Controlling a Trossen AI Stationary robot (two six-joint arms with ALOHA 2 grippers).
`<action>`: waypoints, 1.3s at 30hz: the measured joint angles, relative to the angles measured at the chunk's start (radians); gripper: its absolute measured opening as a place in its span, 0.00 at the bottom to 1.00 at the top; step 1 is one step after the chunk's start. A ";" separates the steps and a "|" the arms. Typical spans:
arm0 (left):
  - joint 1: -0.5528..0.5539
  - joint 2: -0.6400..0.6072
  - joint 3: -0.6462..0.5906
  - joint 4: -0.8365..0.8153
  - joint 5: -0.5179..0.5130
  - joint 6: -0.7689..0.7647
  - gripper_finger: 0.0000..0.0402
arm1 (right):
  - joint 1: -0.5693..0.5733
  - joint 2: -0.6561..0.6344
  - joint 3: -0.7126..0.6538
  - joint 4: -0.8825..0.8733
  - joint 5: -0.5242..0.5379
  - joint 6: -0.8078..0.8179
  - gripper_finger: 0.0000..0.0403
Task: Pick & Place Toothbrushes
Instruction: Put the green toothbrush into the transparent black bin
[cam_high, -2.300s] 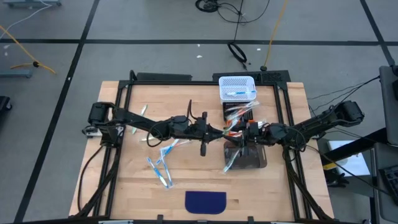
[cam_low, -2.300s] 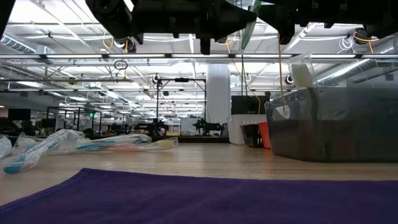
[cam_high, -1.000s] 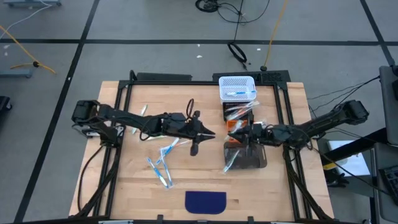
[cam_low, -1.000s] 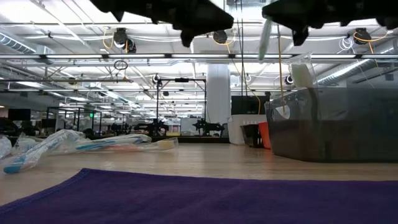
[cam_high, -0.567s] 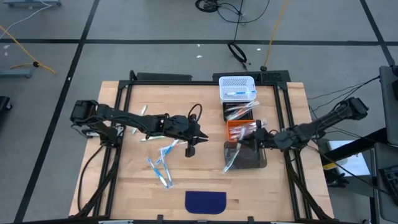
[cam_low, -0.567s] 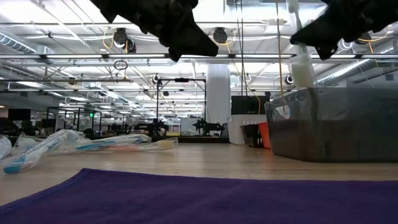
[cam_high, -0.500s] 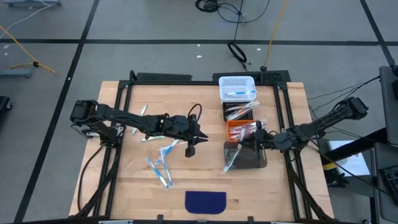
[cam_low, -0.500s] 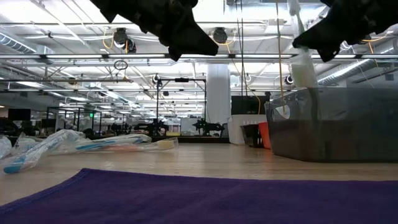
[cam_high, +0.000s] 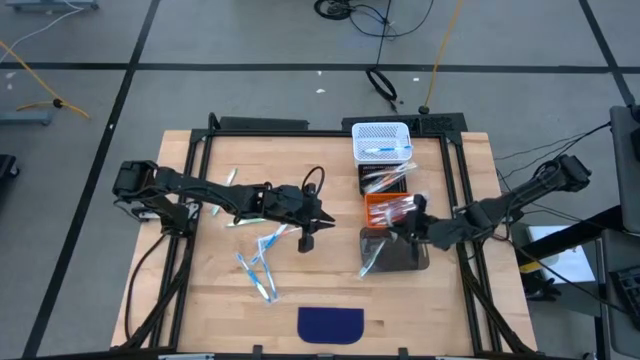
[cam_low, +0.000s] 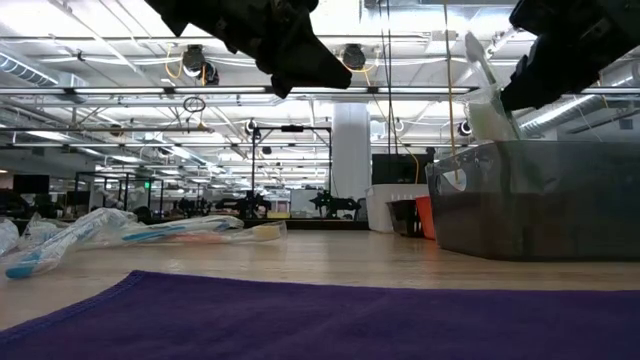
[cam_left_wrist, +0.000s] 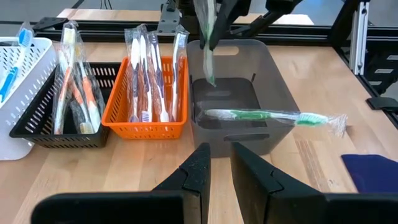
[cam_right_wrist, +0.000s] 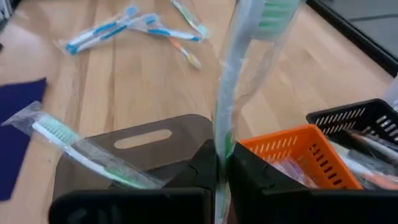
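Green toothbrush (cam_right_wrist: 231, 106) pinched above grey bin (cam_high: 396, 253) — right gripper (cam_right_wrist: 221, 163)

Jaws clamped on wrapper (another green one (cam_left_wrist: 267, 116) across the rim); left gripper (cam_left_wrist: 219, 167) slightly parted — empty.

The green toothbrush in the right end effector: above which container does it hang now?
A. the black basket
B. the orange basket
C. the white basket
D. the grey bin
D: in the left wrist view the wrapped green toothbrush hangs from the right end effector with its tip over the grey bin, not over the orange basket beside it.
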 joint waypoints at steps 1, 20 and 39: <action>0.000 0.000 0.000 0.001 0.000 0.000 0.16 | 0.000 0.011 0.011 -0.007 -0.006 -0.009 0.03; 0.000 0.000 0.000 -0.058 0.001 -0.023 0.16 | 0.000 0.143 0.033 -0.035 -0.077 -0.038 0.03; -0.003 0.000 0.000 -0.070 0.001 -0.022 0.16 | -0.001 0.143 -0.008 -0.036 -0.106 0.045 0.34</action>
